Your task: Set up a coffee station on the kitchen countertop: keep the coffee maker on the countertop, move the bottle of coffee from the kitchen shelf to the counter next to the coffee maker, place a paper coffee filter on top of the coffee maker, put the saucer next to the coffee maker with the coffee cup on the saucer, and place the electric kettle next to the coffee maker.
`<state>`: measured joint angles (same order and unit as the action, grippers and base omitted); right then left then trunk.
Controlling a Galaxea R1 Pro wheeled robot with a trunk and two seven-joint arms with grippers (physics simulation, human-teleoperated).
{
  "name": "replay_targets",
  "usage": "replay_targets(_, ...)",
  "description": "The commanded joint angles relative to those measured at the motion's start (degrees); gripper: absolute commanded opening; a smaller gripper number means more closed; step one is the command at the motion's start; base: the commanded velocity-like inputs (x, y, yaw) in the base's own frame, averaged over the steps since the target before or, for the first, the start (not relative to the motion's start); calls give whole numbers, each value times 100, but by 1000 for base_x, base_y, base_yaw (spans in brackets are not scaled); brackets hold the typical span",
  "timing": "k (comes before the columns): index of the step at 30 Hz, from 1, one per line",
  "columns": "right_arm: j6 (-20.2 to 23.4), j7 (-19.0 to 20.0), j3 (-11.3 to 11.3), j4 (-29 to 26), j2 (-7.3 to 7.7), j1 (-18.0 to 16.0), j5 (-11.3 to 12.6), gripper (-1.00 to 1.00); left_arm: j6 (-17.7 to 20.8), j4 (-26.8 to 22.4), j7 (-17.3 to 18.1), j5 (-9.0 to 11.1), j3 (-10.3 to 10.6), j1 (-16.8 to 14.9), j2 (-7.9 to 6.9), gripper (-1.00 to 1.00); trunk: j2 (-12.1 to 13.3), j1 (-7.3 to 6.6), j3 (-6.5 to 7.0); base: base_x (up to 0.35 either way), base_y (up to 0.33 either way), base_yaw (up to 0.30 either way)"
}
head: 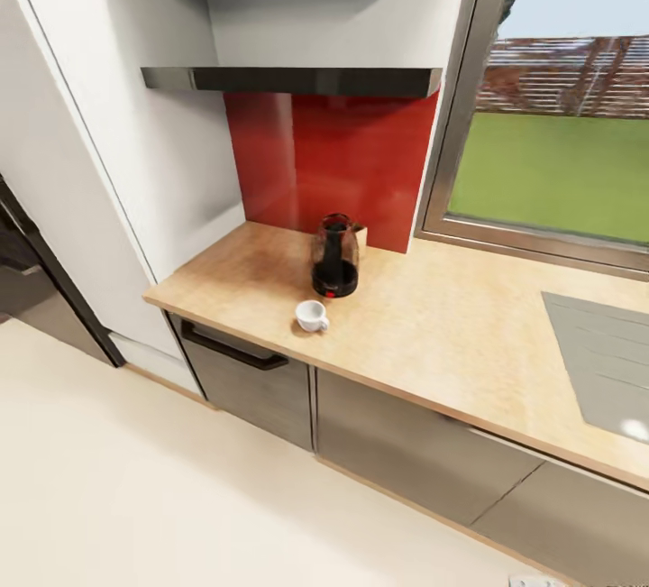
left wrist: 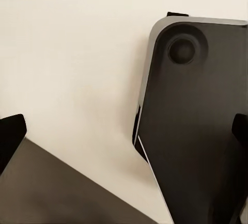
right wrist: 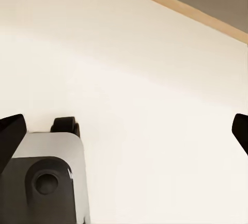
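The electric kettle (head: 335, 258), dark glass with a black handle and a red switch at its base, stands on the beige countertop (head: 451, 325) in front of a red backsplash. The white coffee cup (head: 312, 316) sits just in front of it, near the counter's front edge, directly on the wood. My left gripper (left wrist: 124, 133) hangs open over the pale floor with nothing between its fingers. My right gripper (right wrist: 124, 131) is likewise open and empty above the floor. The coffee maker, bottle of coffee, paper coffee filter and saucer are out of view.
A grey steel sink (head: 604, 362) is inset at the counter's right, under a large window (head: 559, 145). A dark shelf (head: 288, 79) hangs above the backsplash. Grey cabinets (head: 261, 380) run below the counter. My dark base (left wrist: 196, 131) lies under the left gripper.
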<state>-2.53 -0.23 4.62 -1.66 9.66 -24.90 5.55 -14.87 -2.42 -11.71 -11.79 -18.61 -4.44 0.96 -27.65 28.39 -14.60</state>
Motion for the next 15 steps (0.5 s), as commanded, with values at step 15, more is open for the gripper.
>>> replay_targets(15, -19, 26, 30, 13, -17, -6, 63, 100, -16, 5, -20, -69, -38, -4, 10, 100, -8, 3, -9, 95, 338, -138)
